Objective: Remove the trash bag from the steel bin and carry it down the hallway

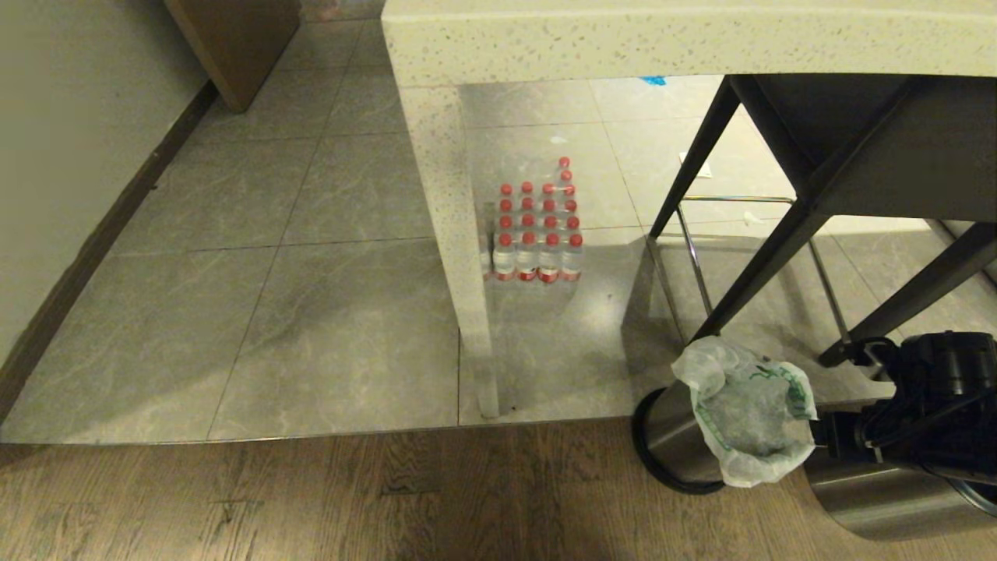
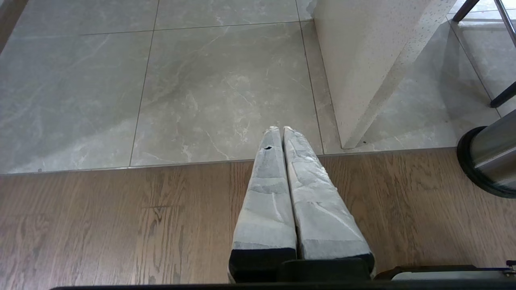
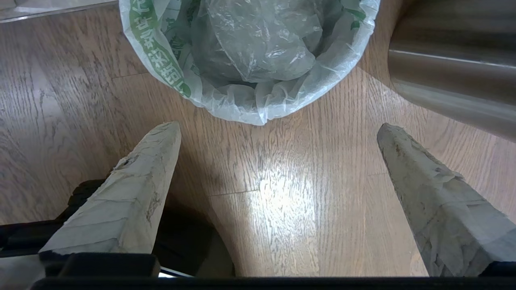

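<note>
The trash bag lines the steel bin on the wood floor beside the stool. The right gripper hangs near its rim, fingers spread wide. The left gripper is parked, fingers together.

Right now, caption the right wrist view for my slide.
Right claw open above the wood floor, short of the trash bag, not touching it.

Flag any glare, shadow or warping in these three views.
Head view: a sheen on the tiles in front of the bottled water; counter edge bows. Right wrist view: bright glare on the wood between the open right gripper fingers, below the trash bag. Left wrist view: even light, left gripper shut.
</note>
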Controlling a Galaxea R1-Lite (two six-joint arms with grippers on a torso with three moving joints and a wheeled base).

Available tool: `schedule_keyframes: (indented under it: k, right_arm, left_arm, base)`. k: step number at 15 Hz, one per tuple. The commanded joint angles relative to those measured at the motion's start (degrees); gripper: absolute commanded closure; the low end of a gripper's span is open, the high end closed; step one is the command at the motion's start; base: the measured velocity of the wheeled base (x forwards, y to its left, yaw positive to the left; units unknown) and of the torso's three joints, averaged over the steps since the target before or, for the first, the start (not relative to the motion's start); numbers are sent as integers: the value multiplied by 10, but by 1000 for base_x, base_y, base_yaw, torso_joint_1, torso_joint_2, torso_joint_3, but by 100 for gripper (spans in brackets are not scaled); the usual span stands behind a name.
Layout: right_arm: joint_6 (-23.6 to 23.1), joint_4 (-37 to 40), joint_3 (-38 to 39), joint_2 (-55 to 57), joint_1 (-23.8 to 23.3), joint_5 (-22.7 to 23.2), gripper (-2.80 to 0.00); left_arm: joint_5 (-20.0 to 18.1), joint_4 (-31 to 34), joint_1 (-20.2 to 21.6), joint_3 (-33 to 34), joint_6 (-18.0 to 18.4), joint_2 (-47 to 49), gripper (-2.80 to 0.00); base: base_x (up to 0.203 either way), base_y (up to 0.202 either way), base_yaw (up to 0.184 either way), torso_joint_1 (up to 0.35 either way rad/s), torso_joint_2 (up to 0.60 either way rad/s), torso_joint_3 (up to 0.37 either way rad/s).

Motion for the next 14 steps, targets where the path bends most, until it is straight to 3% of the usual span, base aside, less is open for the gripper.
schedule_keyframes:
  k: [1,14]
  right_arm:
    - [47,383,230,-1030,96,-23,-280]
    - [47,383,230,-1030,96,-23,-280]
  left_arm:
    - [0,0,0,0,0,-1,0]
    - [0,0,0,0,0,-1,0]
  base:
    - [0,0,0,0,0,0]
    - [0,0,0,0,0,0]
